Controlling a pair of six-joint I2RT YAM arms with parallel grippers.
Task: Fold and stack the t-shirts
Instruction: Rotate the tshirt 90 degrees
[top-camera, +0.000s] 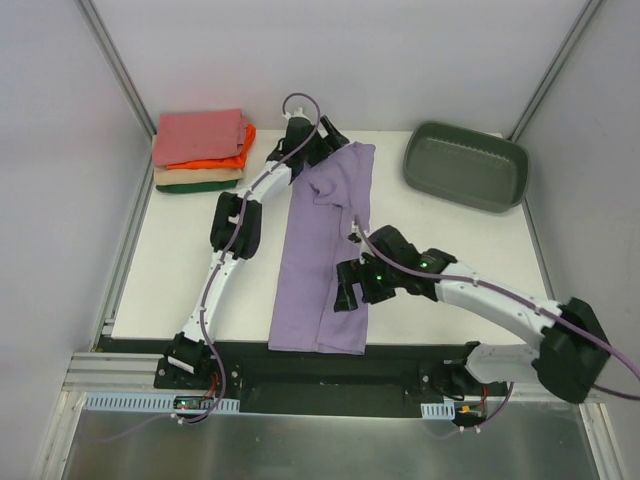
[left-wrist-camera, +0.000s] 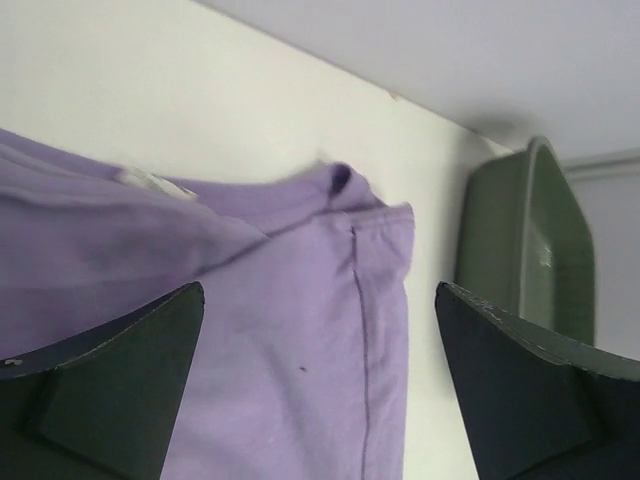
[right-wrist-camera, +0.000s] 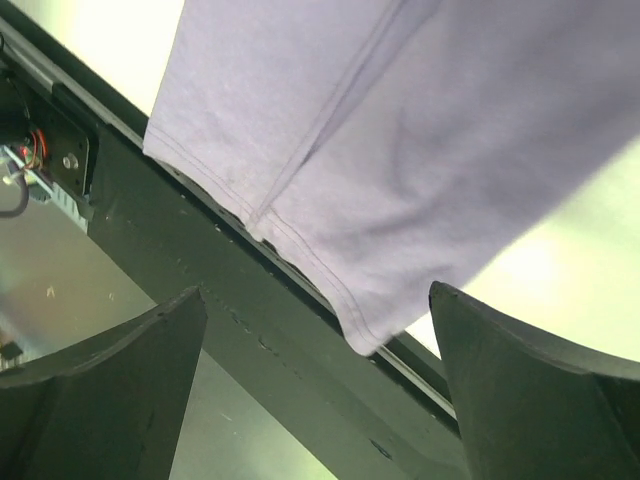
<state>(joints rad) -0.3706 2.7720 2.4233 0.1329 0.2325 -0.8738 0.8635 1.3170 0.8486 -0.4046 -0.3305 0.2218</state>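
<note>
Evidently the folding step is under way: the lavender shirt (top-camera: 325, 255) is lying on the desk (top-camera: 180, 270) as a long narrow strip, sides seemingly turned in, its collar end pointing away from the arms and its hem end just overlapping the dark rail at the desk's near edge. The left hand (top-camera: 328, 140) is hovering at the shirt's collar end with its fingers spread wide and nothing between them; its wrist view is showing the neckline and a seam lying flat below. The right hand (top-camera: 345, 288) is hanging over the shirt's right edge, nearer the hem than the collar, likewise released and gripping no cloth. Beyond the shirt's far left corner, well apart from it, the stack of folded shirts (top-camera: 200, 150) is sitting with salmon-pink on top, then orange, tan and dark green. The tub (top-camera: 465, 165) is standing off the shirt's far right corner. Judging from this, the next move is calling for pinching one end of the strip, probably both corners together, and carrying it over the other end to halve the length before it is moved to the stack.
</note>
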